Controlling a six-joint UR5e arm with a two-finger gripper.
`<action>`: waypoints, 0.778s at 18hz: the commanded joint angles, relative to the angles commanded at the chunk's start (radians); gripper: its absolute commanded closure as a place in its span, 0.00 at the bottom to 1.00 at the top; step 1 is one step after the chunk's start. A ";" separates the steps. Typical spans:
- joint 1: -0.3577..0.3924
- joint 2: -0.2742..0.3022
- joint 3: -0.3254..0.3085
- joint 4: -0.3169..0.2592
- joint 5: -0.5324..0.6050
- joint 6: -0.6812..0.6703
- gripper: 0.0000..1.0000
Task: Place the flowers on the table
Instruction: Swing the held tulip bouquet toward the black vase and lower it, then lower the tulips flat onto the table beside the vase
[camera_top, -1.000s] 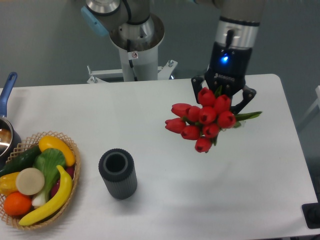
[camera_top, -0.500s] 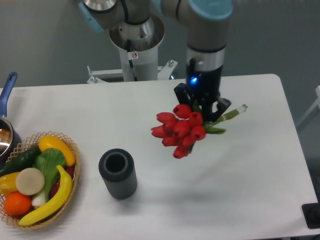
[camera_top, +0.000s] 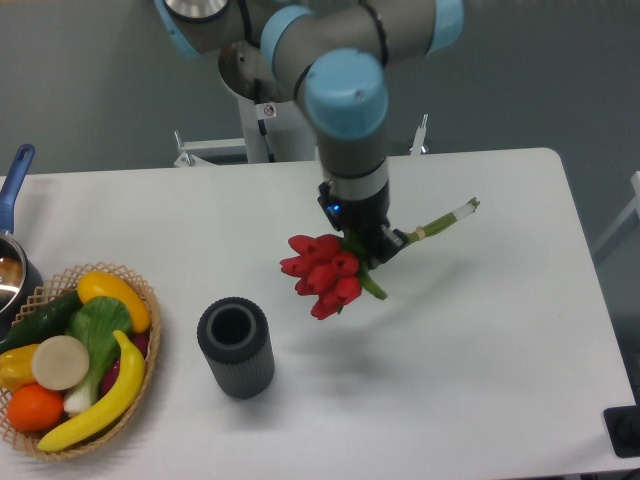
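Note:
The flowers (camera_top: 322, 272) are a bunch of red tulips with green leaves and long green stems. My gripper (camera_top: 368, 243) is shut on the stems just behind the blooms and holds the bunch above the white table (camera_top: 500, 350). The bunch lies tilted, blooms down to the left, stem ends (camera_top: 452, 215) up to the right. The fingertips are mostly hidden behind the blooms and the arm.
A dark grey ribbed vase (camera_top: 235, 347) stands upright left of and below the flowers. A wicker basket (camera_top: 75, 365) of fruit and vegetables sits at the left edge. A pot with a blue handle (camera_top: 14, 180) is at the far left. The robot base (camera_top: 270, 90) stands behind the table.
The gripper has carried the flowers left and forward over the table and turned, so the stems now stick out further to the right. The vase and basket have not moved.

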 joint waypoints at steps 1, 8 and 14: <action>-0.002 -0.005 -0.005 0.000 0.002 0.000 0.62; 0.000 -0.054 -0.022 0.003 0.014 0.057 0.62; 0.009 -0.097 -0.015 0.003 0.014 0.048 0.62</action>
